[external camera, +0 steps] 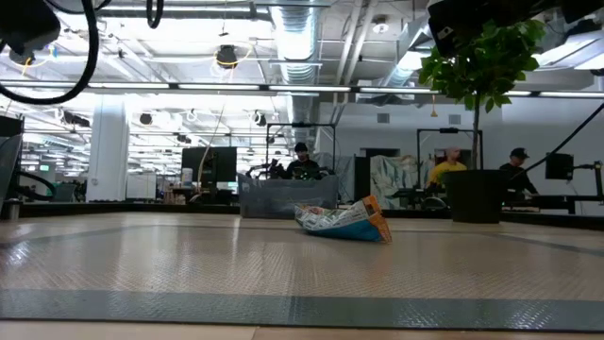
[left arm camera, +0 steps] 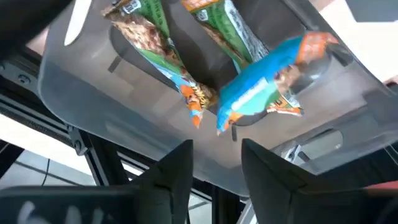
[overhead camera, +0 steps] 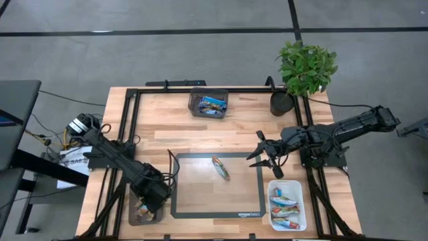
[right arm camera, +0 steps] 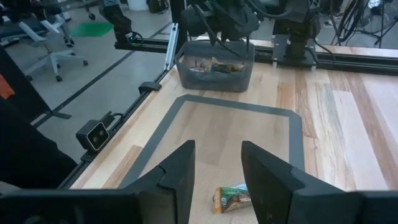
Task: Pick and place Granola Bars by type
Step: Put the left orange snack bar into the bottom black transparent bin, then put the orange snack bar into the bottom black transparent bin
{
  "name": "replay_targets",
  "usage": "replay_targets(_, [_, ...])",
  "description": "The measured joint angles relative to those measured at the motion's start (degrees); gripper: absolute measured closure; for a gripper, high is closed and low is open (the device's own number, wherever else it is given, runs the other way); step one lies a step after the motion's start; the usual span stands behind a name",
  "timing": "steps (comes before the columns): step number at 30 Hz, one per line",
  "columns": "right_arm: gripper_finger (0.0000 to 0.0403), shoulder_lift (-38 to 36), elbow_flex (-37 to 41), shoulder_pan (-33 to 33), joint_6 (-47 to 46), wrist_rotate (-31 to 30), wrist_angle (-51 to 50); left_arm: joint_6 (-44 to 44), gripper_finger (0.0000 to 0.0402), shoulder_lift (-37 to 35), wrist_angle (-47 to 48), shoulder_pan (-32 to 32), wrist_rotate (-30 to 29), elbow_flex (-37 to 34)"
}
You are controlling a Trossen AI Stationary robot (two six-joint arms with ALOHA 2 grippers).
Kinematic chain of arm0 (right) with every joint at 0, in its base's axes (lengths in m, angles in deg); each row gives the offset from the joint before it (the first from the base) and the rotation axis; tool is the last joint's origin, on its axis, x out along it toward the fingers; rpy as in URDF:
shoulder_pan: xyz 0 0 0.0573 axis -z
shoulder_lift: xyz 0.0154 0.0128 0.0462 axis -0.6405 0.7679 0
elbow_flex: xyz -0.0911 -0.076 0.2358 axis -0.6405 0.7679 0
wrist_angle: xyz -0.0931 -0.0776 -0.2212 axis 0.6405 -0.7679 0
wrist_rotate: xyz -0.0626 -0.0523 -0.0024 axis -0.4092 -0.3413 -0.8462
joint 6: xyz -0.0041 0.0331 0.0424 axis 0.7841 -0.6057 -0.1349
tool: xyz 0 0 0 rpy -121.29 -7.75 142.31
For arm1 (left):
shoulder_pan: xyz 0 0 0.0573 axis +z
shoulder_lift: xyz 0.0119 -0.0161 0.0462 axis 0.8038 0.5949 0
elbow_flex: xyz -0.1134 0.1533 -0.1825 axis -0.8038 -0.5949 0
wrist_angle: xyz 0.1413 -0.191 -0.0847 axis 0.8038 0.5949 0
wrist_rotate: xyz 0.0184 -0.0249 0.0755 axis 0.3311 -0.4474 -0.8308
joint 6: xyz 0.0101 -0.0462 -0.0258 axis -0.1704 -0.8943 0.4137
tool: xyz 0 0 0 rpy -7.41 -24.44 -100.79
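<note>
One granola bar (overhead camera: pixel 221 167) lies alone mid-mat (overhead camera: pixel 200 213) on the tabletop; light, crinkly, slippery wrapper, best pinched across its narrow middle. Right pincer (overhead camera: pixel 265 158) hovers just beside it, fingers parted, holding nothing. Left pincer (left arm camera: pixel 216 167) hangs released over the near-left bin (left arm camera: pixel 81 87), bars (left arm camera: pixel 258 90) inside.

Two dark jointed arms, black cables along the links, left gripper (overhead camera: pixel 152 198) and right gripper (overhead camera: pixel 263 158) with matte black angular fingers
</note>
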Motion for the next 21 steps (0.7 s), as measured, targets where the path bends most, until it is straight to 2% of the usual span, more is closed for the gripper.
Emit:
replay_targets(2, [0.0281,0.00,0.00,0.00,0.00,0.00,-0.22,0.08,0.0267,0.00,0.10,0.07,-2.03,1.13])
replay_targets(5, [0.0281,0.00,0.00,0.00,-0.02,-0.02,-1.25,1.32,0.0273,-0.04,0.37,1.14,-8.82,4.68])
replay_targets(11, [0.0281,0.00,0.00,0.02,-2.28,-0.45,-3.17,11.24,0.0286,-0.11,-4.92,7.38,-21.76,11.81])
replay_targets(14, [0.0281,0.00,0.02,0.01,-2.42,-0.46,-3.55,22.13,0.0287,-0.02,-12.98,12.40,-24.18,12.48])
replay_targets(18, [0.0281,0.00,0.02,0.00,-2.43,-0.52,-3.55,41.26,0.0287,2.46,-23.54,18.80,-22.01,12.50])
replay_targets(21, [0.0281,0.00,0.01,0.01,-3.46,-0.69,-3.57,54.73,0.0287,4.66,-27.94,22.68,-21.66,12.50])
